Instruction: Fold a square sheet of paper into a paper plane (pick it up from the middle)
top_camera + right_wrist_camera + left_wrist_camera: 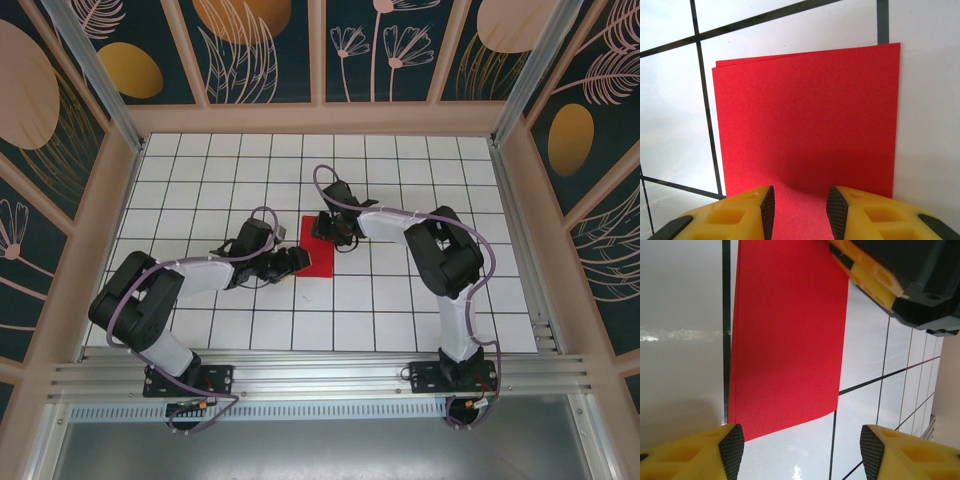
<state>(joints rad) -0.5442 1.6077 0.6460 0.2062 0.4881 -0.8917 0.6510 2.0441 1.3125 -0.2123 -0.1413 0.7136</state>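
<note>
The square sheet of paper (318, 248) lies flat on the table (400, 300), doubled into a rectangle. We judge one fold done, nose and wings left. Our left gripper (802, 450) gapes at one end; our right gripper (797, 205) hovers, slightly parted, over the other.

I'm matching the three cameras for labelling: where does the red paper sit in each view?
Top external: red paper near the middle of the table.
Left wrist: upper centre, from the top edge down to the left fingers.
Right wrist: centre, running down between the right fingers.
Shared landmark: black grid lines beside the paper.
</note>
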